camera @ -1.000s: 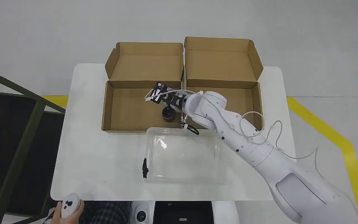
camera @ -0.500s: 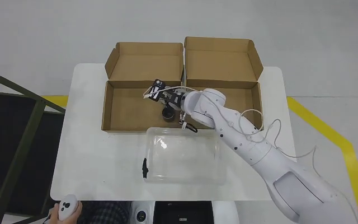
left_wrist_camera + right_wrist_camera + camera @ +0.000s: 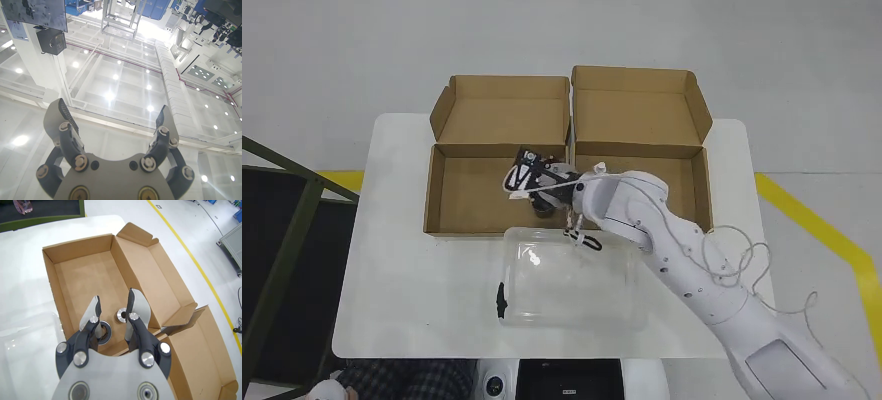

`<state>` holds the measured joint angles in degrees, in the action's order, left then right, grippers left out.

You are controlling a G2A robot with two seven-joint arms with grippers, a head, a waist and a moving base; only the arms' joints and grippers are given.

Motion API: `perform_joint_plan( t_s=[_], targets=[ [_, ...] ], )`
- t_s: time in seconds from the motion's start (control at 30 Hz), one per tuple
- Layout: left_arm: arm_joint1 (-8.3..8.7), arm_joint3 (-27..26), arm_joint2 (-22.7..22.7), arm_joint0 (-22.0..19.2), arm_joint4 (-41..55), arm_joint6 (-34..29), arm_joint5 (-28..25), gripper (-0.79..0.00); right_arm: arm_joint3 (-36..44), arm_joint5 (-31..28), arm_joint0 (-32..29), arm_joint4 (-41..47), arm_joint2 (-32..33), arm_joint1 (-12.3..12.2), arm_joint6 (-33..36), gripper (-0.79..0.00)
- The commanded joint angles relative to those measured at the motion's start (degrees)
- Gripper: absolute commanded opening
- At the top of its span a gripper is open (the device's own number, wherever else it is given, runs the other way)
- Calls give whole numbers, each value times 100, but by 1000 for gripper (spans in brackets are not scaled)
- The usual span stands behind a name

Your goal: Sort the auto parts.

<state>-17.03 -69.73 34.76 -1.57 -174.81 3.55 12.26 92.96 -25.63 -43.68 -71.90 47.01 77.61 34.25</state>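
Mid-frame, the right arm's fingers (image 3: 139,304) stand apart, empty, over a box (image 3: 85,275) holding a bearing (image 3: 105,332) and bushing (image 3: 122,314). The left arm's fingers (image 3: 51,121) gape empty.

Top view overlooks the table (image 3: 402,280); right wrist closely shares its box (image 3: 467,198); left wrist faces ceiling (image 3: 132,79).

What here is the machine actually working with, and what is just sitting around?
Part of the job: ring bearing, metal sleeve, cardboard box holding them, second cardboard box, clear plastic tub, small black piece by the tub, open right gripper.
Just around: dark frame beside the table, yellow floor line.
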Motion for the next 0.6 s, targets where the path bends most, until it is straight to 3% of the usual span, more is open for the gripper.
perform_joint_plan(
  t_s=[0.0, 0.17, 0.23, 0.4, 0.57],
  targets=[
    [0, 0, 0, 0, 0, 0, 0, 0, 409, -116, -329, -58, 233, -88, -37, -480],
    [0, 0, 0, 0, 0, 0, 0, 0, 1169, -473, -1116, -115, 865, -290, -386, -394],
    [0, 0, 0, 0, 0, 0, 0, 0, 1431, -623, -1433, -160, 1152, -370, -566, -222],
    [0, 0, 0, 0, 0, 0, 0, 0, 1842, -903, -2168, -242, 1855, -535, -1062, 0],
    [0, 0, 0, 0, 0, 0, 0, 0, 2066, -1202, -2790, -396, 2498, -670, -1651, 0]
  ],
)
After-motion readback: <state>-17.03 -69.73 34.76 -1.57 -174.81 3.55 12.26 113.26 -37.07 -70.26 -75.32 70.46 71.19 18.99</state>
